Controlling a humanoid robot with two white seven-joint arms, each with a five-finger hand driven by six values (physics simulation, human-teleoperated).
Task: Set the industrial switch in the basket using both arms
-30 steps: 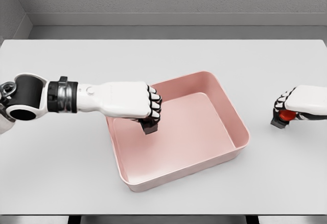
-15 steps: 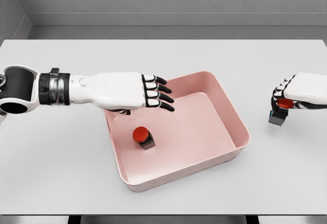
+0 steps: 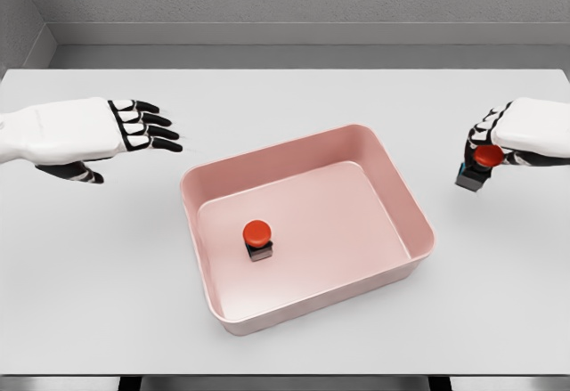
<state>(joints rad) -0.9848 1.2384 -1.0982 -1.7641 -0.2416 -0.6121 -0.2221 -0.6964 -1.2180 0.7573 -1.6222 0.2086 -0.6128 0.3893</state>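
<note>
One industrial switch sits upright in your pink basket. Your left hand hovers over the table, fingers spread, holding nothing. Your right hand grips a second switch.

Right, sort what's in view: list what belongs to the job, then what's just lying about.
Job:
- basket
- switch in basket
- second switch, held above the table by right hand
- left hand, open, holding nothing

Lying about:
- nothing loose; only the table under it all
</note>
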